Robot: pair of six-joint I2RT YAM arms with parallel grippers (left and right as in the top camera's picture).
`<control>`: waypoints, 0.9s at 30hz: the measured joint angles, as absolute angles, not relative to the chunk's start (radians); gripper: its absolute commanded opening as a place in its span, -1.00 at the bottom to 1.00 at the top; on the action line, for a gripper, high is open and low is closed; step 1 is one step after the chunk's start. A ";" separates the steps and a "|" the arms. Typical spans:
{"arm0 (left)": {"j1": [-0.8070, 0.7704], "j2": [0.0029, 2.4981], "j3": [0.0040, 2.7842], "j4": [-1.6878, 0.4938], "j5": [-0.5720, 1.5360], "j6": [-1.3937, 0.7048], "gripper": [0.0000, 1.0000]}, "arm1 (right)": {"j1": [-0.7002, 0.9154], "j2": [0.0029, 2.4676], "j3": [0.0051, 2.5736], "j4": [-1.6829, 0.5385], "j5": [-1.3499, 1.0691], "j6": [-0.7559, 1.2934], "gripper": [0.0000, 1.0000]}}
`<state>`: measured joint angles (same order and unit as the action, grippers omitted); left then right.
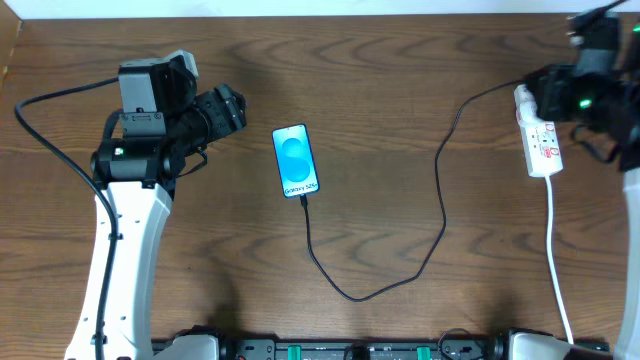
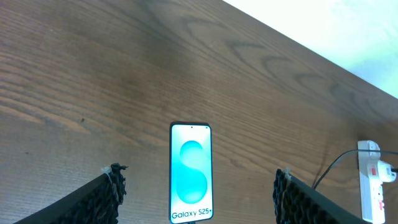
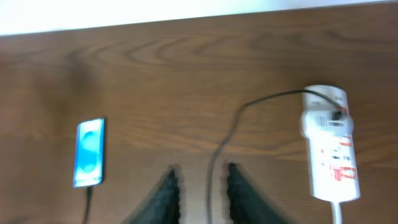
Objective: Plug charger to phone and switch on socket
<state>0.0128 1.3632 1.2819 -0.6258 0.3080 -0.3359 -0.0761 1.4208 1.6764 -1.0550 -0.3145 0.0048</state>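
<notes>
- As the table (image 1: pixel 400 60) is viewed from overhead, the phone (image 1: pixel 296 160) is seen lying flat just left of centre, screen lit, its length running from 12 to 6 o'clock.
- The cable (image 1: pixel 442 200) is joined to the phone's 6 o'clock end. It is looped toward 5 o'clock and led up to the 12 o'clock end of the power strip (image 1: pixel 541 145), which is laid toward the table's 2 o'clock side.
- The left gripper (image 1: pixel 230 108) is held at the phone's 10 o'clock, apart from it. The right arm (image 1: pixel 590 85) is placed over the power strip's 12 o'clock end, and its fingers cannot be made out in this view.
- From the left wrist, the left gripper (image 2: pixel 199 179) is shown spread wide with nothing held. The phone is framed between its fingers (image 2: pixel 106 196), and the power strip is glimpsed at 4 o'clock.
- From the right wrist, which is blurred, the right gripper (image 3: pixel 201 174) is shown parted by a narrow gap with nothing seen gripped. The cable is seen running through that gap, the phone lies at 9 o'clock and the power strip at 3 o'clock.
</notes>
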 measured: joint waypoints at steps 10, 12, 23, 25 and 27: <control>0.013 1.363 1.282 -0.626 0.308 -0.336 0.55 | 0.095 1.386 1.676 -1.154 -0.250 0.007 0.98; 0.013 1.363 1.282 -0.626 0.308 -0.336 0.56 | 0.101 1.386 1.676 -1.163 -0.249 0.007 0.99; 0.013 1.363 1.282 -0.626 0.308 -0.336 0.55 | 0.101 1.386 1.676 -1.160 -0.204 0.007 0.98; 0.013 1.363 1.282 -0.626 0.308 -0.336 0.56 | 0.101 1.386 1.676 -1.139 -0.195 0.007 0.99; 0.013 1.363 1.282 -0.626 0.308 -0.336 0.56 | 0.104 1.386 1.670 -1.087 -0.173 0.007 0.99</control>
